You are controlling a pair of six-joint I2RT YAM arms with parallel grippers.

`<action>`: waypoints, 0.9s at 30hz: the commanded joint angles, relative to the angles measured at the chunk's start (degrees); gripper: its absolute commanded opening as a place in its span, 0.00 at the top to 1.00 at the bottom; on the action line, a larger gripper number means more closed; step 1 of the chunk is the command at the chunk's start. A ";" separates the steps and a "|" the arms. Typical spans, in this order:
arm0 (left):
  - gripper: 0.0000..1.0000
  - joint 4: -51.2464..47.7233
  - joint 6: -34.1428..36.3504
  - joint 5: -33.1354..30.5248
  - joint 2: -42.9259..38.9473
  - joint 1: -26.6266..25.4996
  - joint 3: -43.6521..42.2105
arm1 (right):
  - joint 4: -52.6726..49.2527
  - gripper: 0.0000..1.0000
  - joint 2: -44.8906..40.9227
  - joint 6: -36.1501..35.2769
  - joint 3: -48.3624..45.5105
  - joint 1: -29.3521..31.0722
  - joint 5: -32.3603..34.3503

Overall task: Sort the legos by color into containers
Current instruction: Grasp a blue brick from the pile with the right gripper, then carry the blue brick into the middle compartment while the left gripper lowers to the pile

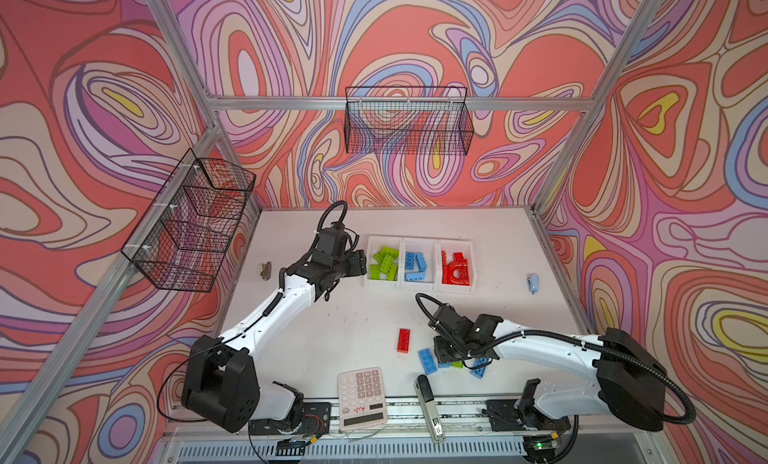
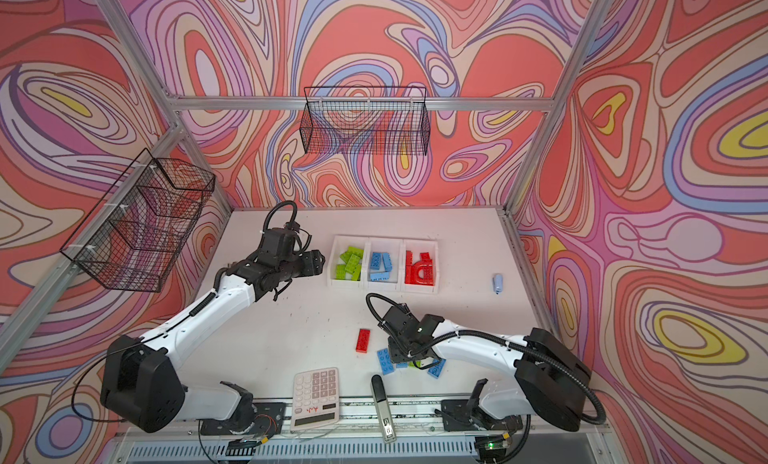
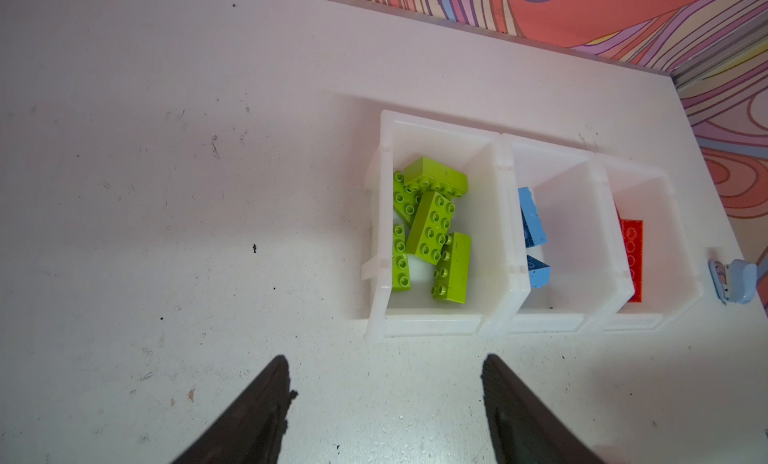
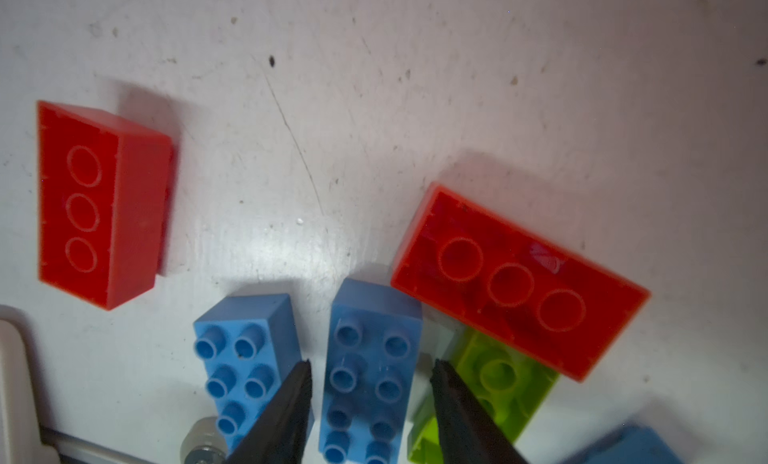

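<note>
Scuffed white tabletop (image 1: 332, 316): your right gripper (image 4: 370, 361) straddles a studded blue brick (image 4: 374, 316), jaws apart either side. Your left gripper (image 3: 385, 358) gapes empty near the translucent white containers (image 3: 440, 123) holding colour-sorted legos (image 3: 432, 225). Red scrawl on the calculator (image 1: 361, 395) is unreadable.

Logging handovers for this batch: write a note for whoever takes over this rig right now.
Left claw: open, empty, over bare table beside the green bin.
Right claw: open, straddling a blue brick, no grip visible yet.
Done: the three bins hold green, blue and red bricks, one colour each.
Left: a lone red brick on the table, plus a cluster at the right claw: second red brick, one green brick, other blue bricks.
</note>
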 commanded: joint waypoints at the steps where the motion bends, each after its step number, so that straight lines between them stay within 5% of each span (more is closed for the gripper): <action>1: 0.25 0.41 0.35 -0.40 -0.56 0.20 -0.63 | 2.33 0.51 0.66 2.54 -1.16 0.52 1.45; 11: 0.26 -0.92 0.60 -1.06 -0.64 0.22 -0.63 | 3.47 0.69 3.00 2.40 -1.21 0.65 2.04; 18: 0.26 -0.66 1.76 -0.17 1.26 0.18 0.84 | -4.19 0.75 -4.62 2.68 2.51 0.65 5.50; 24: 0.26 -2.24 3.37 1.79 2.74 0.18 3.10 | -10.32 0.75 -4.09 -3.13 14.42 -0.41 10.50; 27: 0.27 -2.83 3.12 2.47 2.30 0.18 3.04 | -9.10 0.74 -0.65 -7.31 20.19 -6.18 9.69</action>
